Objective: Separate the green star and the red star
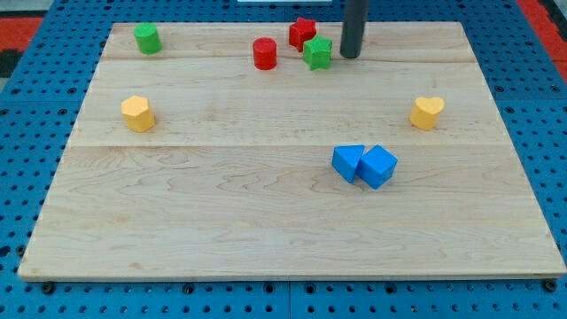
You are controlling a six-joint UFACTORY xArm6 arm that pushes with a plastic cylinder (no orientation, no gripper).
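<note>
Two blue blocks point(364, 164), touching, lie nearest the camera on the wooden tabletop point(221, 221), well below the green star point(318, 53). Touching that star's upper left is the red star point(302, 33); my tip point(350, 55) stands just to its right, and the rod is cut off by the view's top. No gripper shows, so I cannot tell any jaw state.

My rod comes straight down from the view's top edge, upright and dark, a little right of centre. My tip point(350, 56) rests at worktop height near the far edge, at about one o'clock from the middle. No other part of my arm shows.
</note>
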